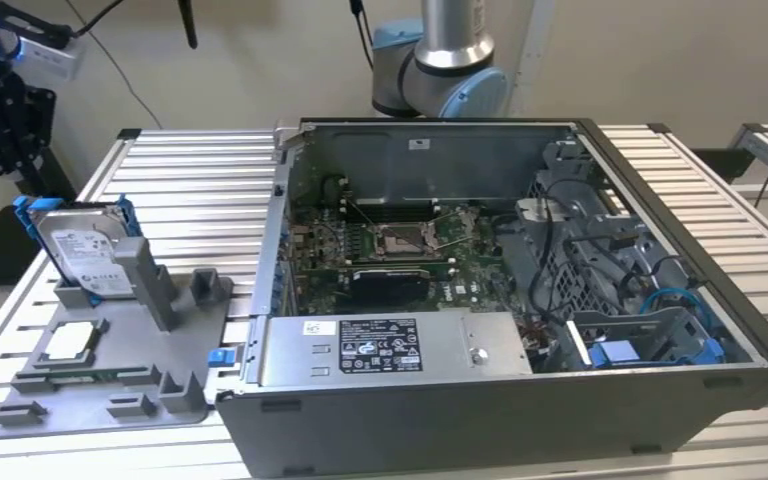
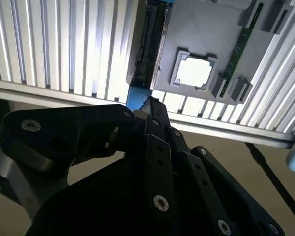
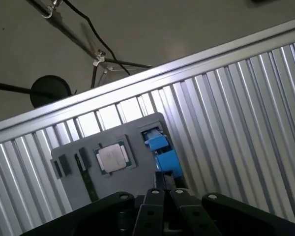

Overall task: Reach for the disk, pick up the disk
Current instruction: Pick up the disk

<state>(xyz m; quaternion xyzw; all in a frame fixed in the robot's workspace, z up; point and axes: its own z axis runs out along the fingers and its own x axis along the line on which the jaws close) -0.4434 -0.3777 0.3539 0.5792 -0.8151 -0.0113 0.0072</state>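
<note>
The disk (image 1: 84, 245), a silver hard drive with a white label in a bright blue frame, stands on edge in a slot of the grey fixture plate (image 1: 104, 395) at the exterior view's left. My black gripper (image 1: 4, 150) hangs above and to the left of it, apart from it. In the second wrist view the disk (image 2: 147, 44) appears edge-on just beyond the gripper (image 2: 150, 102), whose fingers look shut with nothing between them. In the first wrist view the disk's blue frame (image 3: 162, 152) sits right past the gripper (image 3: 163, 186).
A small square silver chip (image 1: 71, 342) (image 2: 194, 71) (image 3: 113, 157) lies in a recess of the plate. An open computer case (image 1: 491, 300) fills the middle of the slatted aluminium table (image 1: 184, 190). The table's edge and the floor with cables lie just behind the gripper.
</note>
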